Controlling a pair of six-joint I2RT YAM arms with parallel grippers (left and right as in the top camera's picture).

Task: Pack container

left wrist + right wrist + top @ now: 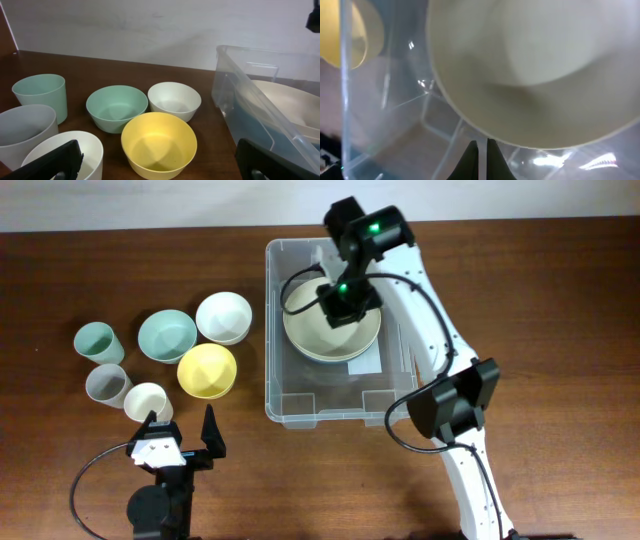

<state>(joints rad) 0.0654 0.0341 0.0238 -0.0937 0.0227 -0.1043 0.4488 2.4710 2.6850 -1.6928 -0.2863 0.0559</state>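
1. The clear plastic container point(300, 405) stands on the wooden table point(560, 300), just right of centre.
2. The right gripper point(341, 304) reaches down into it, its fingers shut and empty above a large cream bowl point(305, 340). The bowl sits inside the tub.
3. The left gripper point(180, 428) hangs near the front edge, jaws spread wide and holding nothing.
4. Left of the container are a yellow bowl point(207, 370), a green bowl point(167, 336) and a white bowl point(223, 317).
5. Further left stand a green cup point(96, 341), a grey cup point(107, 384) and a white cup point(148, 402).
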